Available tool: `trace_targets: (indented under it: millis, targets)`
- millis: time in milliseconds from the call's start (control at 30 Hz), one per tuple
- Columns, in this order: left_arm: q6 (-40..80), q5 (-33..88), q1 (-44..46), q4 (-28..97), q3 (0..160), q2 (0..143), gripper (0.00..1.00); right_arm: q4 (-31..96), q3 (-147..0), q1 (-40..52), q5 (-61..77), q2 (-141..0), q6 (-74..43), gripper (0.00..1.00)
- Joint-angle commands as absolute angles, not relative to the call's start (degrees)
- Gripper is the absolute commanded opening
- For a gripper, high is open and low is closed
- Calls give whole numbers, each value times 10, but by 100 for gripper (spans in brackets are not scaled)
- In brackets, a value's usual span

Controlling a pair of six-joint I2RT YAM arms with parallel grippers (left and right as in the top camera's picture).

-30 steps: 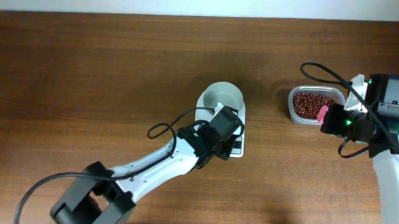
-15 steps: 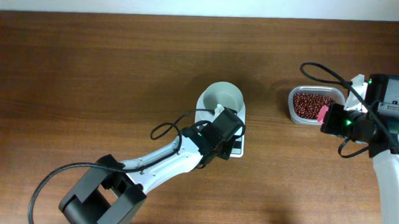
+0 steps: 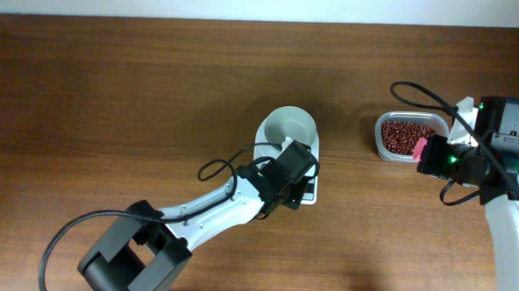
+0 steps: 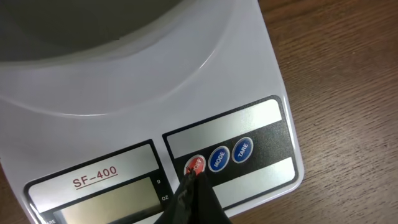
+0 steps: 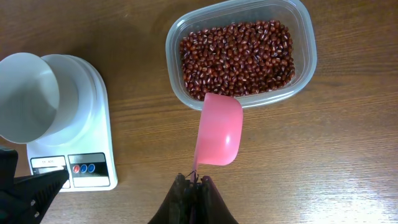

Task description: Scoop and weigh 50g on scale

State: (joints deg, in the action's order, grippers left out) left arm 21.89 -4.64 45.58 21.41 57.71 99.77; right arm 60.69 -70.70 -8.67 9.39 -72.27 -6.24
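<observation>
One scale [image 5: 93, 99], one bowl [image 5: 25, 96], one bean tub [image 5: 308, 56], one pink scoop [image 5: 217, 130], two arms.
The scale sat mid-table [image 3: 112, 95], with the tub at its 3 o'clock. The left gripper [image 4: 191, 179], fully closed and empty, reached in from 7 o'clock with its tip on the red button [image 4: 194, 165], beside two blue buttons marked "MODE" [image 4: 219, 158] and "TARE" [image 4: 242, 150]. The label read "SF-400". The right gripper [image 5: 194, 185] pinched the empty scoop's handle well above the tub's rim.

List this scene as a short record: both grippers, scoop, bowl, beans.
left gripper: shut, tip at the red button of the scale
right gripper: shut on pink scoop, no beans visible in it
bowl: on scale, empty
tub: holds red beans; scoop's front edge well above its near rim
</observation>
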Motion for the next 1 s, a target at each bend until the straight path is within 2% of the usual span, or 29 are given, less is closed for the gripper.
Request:
trace_targets:
  millis: [0, 967]
  targets:
    - [209, -41, 456, 213, 582, 1004, 0, 608, -721, -90, 99, -718, -62, 4]
    - [201, -28, 456, 200, 582, 1023, 0, 607, -721, -90, 99, -719, -62, 4]
